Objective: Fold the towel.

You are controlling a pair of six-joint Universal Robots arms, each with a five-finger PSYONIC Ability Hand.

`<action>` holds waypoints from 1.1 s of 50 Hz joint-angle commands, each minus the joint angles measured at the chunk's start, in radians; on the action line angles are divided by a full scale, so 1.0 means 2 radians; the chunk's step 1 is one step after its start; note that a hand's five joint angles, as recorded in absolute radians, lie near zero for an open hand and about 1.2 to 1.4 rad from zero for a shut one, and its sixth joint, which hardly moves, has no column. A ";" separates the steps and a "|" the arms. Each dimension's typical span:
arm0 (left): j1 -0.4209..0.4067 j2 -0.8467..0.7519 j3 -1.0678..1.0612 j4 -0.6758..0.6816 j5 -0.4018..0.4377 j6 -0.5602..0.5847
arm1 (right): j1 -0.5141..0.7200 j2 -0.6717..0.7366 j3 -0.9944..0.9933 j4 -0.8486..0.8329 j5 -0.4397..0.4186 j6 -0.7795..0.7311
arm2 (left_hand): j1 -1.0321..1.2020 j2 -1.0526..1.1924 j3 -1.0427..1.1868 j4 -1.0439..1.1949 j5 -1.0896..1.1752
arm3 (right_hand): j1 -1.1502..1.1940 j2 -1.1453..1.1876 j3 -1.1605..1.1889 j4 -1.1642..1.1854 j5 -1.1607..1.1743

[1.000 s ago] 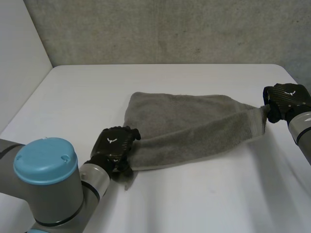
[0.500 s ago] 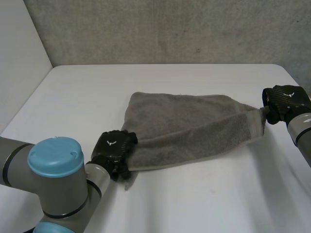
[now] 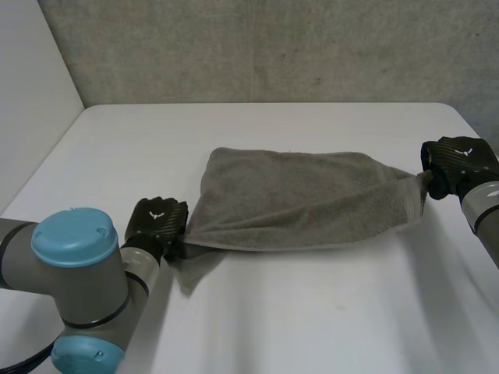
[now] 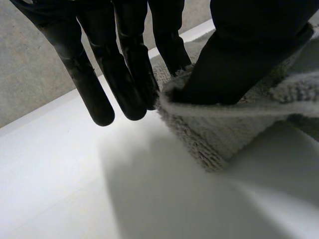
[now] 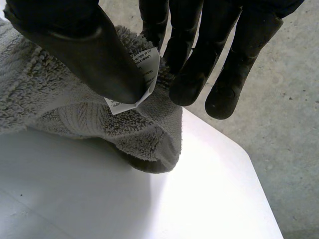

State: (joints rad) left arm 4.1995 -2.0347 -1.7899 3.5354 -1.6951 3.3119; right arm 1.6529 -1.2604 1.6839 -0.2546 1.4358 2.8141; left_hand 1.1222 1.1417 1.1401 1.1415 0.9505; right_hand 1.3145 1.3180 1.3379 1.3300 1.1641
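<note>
Head view: the towel (image 3: 304, 199) lies with its long axis left to right on the table (image 3: 327, 327), left hand (image 3: 156, 222) pinching its near-left corner, right hand (image 3: 456, 162) pinching its right corner.

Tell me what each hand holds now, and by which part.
Both pinch the towel: the left hand its left corner, the right hand its right corner, at the label.

The head camera is looking down from high behind, across the white surface (image 3: 312, 327) toward the wall (image 3: 273, 47). Each wrist camera is peering close along its own palm, with the left robot hand (image 4: 124, 74) and right robot hand (image 5: 89, 50) each pinching a towel (image 3: 296, 199) end that the head view is also taking in.
</note>
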 commanded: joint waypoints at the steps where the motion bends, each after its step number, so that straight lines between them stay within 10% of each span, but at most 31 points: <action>1: 0.005 0.004 0.014 -0.003 0.000 0.003 | -0.002 -0.019 -0.005 0.003 -0.002 0.001 | 0.137 0.127 0.128 0.127 0.136 | 0.041 0.039 0.029 0.033 0.029; 19: 0.018 0.253 0.131 -0.010 0.028 0.133 | -0.002 -0.187 -0.226 0.214 -0.065 0.032 | 0.137 0.127 0.128 0.127 0.136 | 0.041 0.039 0.029 0.033 0.029; 37: 0.065 0.033 0.237 -0.129 0.087 0.144 | 0.047 0.029 -0.327 0.312 -0.073 -0.039 | 0.137 0.127 0.128 0.127 0.136 | 0.041 0.039 0.029 0.033 0.029; 47: 0.080 -0.041 0.409 -0.104 0.087 0.185 | 0.095 0.096 -0.402 0.150 0.002 0.015 | 0.137 0.127 0.128 0.127 0.136 | 0.041 0.039 0.029 0.033 0.029; 55: 0.079 0.046 0.389 0.125 0.080 0.116 | 0.089 -0.020 -0.300 -0.104 0.011 0.145 | 0.137 0.127 0.128 0.127 0.136 | 0.041 0.039 0.029 0.033 0.029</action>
State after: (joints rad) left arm 4.3574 -2.0976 -0.9452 3.4737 -1.5286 3.6543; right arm 1.8441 -1.1144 0.9329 -0.1569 1.4564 2.9358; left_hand 1.1594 1.2169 1.2157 1.2177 1.0213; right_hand 1.3149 1.3180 1.3379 1.3406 1.1652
